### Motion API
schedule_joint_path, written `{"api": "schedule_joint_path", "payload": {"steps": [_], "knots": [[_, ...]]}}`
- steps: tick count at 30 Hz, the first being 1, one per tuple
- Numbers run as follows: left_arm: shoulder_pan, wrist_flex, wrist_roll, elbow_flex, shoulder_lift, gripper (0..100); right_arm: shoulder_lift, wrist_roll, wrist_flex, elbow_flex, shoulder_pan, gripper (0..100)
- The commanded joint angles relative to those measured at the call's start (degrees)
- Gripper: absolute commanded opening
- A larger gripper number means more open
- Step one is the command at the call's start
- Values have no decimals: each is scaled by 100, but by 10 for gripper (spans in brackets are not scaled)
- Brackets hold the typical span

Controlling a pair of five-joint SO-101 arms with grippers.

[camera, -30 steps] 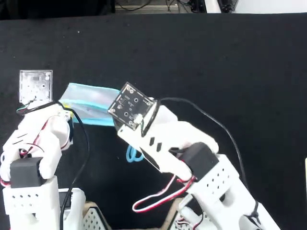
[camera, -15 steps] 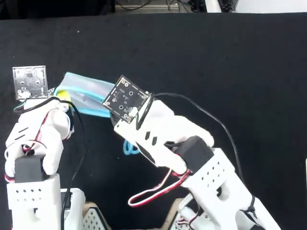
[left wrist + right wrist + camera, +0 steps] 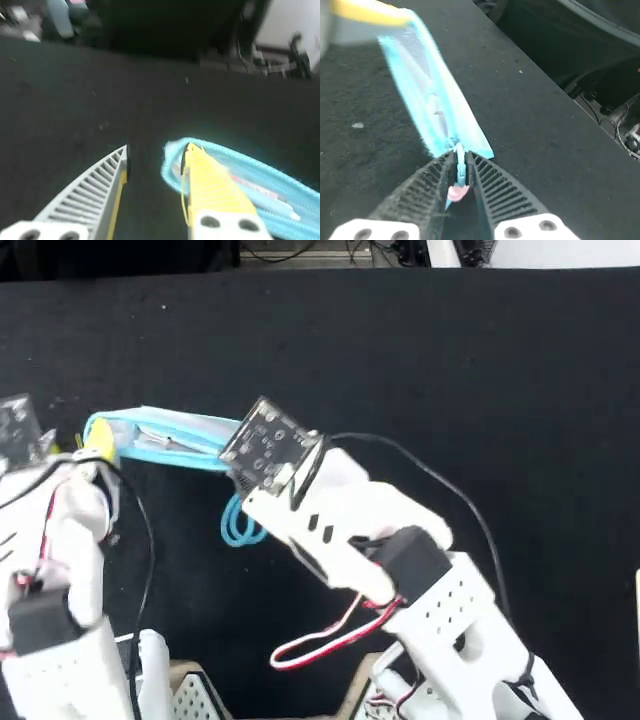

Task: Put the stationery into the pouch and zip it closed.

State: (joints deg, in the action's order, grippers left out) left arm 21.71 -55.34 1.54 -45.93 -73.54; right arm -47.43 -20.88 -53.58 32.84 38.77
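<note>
The light blue pouch [image 3: 160, 433] is stretched out in the air above the black table, between my two grippers, a blue cord loop [image 3: 237, 524] hanging from its near end. In the left wrist view my left gripper [image 3: 157, 147] is open; its yellow finger [image 3: 207, 185] sits in the pouch's [image 3: 260, 180] far end and its grey finger [image 3: 95, 195] is outside. Something pink and white shows inside the pouch. My right gripper [image 3: 461, 155] is shut on the zipper pull [image 3: 458, 167] at the other end of the pouch [image 3: 427, 100], with a small pink tab [image 3: 456, 191] between its fingers.
The black table [image 3: 450, 370] stretches open to the right and back. My right arm [image 3: 340, 520] crosses the middle front. Cables and dark clutter lie beyond the table's far edge.
My left arm has swung left and drawn the pouch's end with it, so the pouch now stretches longer and further left. The blue cord loop shifted left too.
</note>
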Motion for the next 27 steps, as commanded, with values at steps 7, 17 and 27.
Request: {"api": "schedule_joint_path", "payload": {"steps": [7, 17, 27], "knots": [[145, -360, -79, -233, -2532, 187, -163, 9, 202, -242, -176, 11], [127, -404, -79, -611, -3007, 187, -154, 9, 730, -268, -185, 11], [-2062, -1363, 976, -338, -2576, 187, -145, 9, 1090, -743, -202, 11]]}}
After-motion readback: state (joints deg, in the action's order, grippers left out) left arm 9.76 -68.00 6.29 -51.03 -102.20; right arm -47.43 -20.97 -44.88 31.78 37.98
